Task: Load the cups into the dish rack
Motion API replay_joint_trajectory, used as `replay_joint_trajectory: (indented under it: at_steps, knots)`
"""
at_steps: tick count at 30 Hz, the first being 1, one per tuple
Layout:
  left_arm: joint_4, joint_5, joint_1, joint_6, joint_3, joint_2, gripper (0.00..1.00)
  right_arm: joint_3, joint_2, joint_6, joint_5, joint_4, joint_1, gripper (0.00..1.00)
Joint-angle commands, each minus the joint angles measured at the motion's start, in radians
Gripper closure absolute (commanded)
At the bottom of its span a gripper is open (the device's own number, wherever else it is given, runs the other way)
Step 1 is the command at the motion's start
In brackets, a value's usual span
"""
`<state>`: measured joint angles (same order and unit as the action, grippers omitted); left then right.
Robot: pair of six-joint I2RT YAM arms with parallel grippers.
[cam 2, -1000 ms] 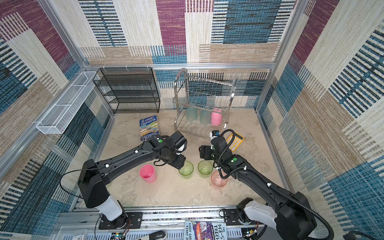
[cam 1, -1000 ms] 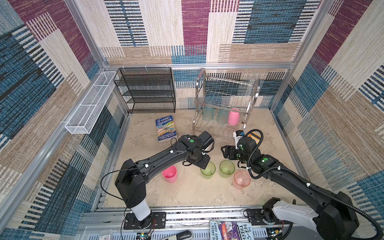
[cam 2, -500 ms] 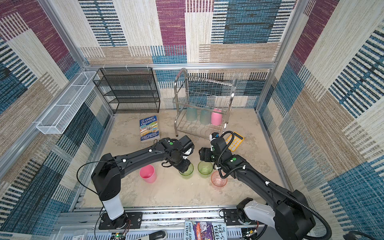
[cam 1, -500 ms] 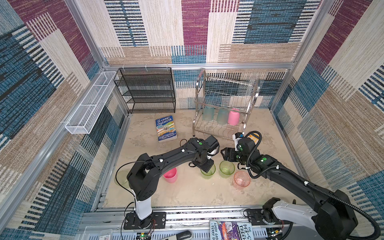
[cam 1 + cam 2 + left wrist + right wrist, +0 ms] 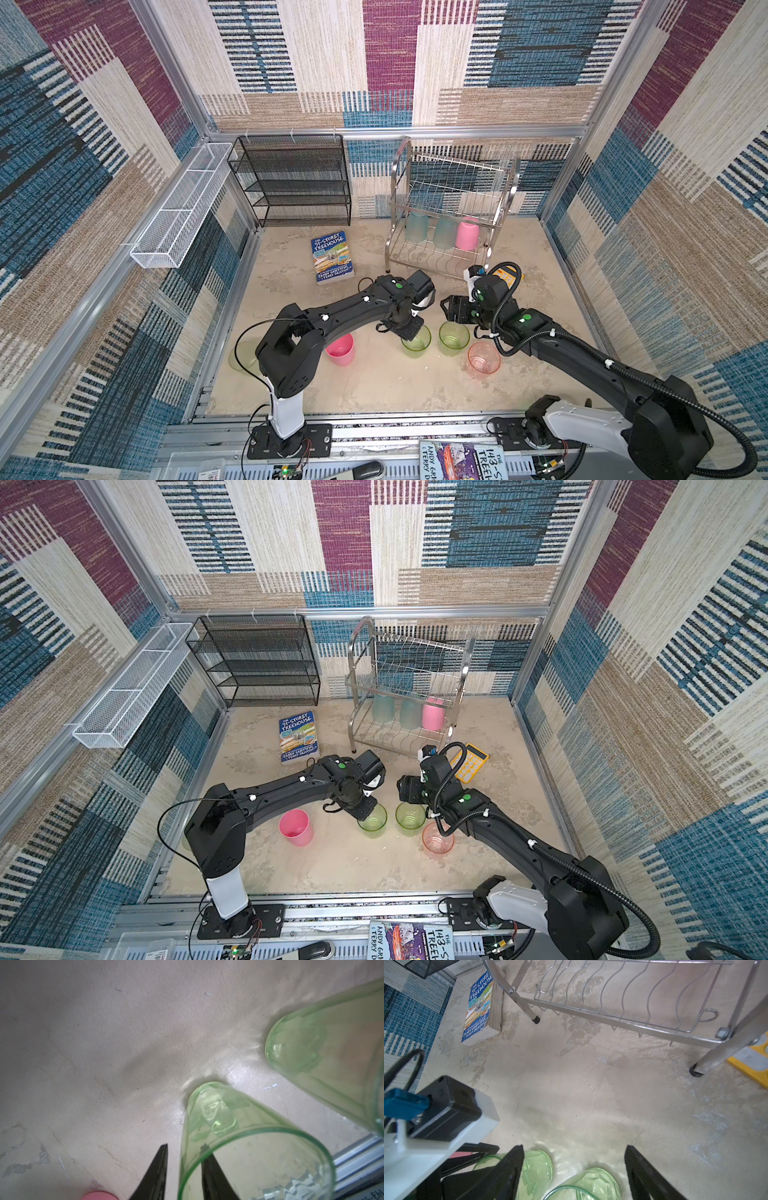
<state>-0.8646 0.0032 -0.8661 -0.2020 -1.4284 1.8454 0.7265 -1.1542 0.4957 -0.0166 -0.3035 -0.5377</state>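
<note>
Two yellow-green cups stand upright side by side on the floor. My left gripper [image 5: 409,332] [image 5: 185,1145] is open over the left cup [image 5: 415,343] [image 5: 249,1147]. One finger is inside its rim and one outside, with a gap still showing at the outer finger. My right gripper [image 5: 449,311] [image 5: 574,1147] hangs open above the right cup [image 5: 454,337] [image 5: 591,1184]. A salmon cup [image 5: 483,359] and a pink cup [image 5: 340,349] also stand on the floor. The dish rack [image 5: 453,183] holds two teal cups [image 5: 415,226] and a pink cup [image 5: 467,235] upside down.
A book [image 5: 332,257] lies left of the rack and a yellow calculator [image 5: 471,762] lies by the rack's right foot. A black mesh shelf unit [image 5: 291,178] stands at the back wall. A white mesh basket [image 5: 178,208] hangs on the left wall. A faint yellow-green cup [image 5: 243,357] sits behind the left arm's base.
My left gripper has moved right and down onto the left yellow-green cup's rim, and its jaws have narrowed around the wall. The right arm has barely moved.
</note>
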Motion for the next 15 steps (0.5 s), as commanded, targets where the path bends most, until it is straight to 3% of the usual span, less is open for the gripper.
replay_joint_trajectory:
  at_steps: [1,15]
  knots:
    - [0.006,-0.008,0.004,0.032,-0.006,-0.003,0.73,0.002,0.006,0.006,0.004,0.025,-0.001,0.21]
    - [0.017,-0.014,0.01,0.028,0.013,-0.052,0.89,0.003,0.025,-0.003,0.016,0.033,-0.001,0.21]
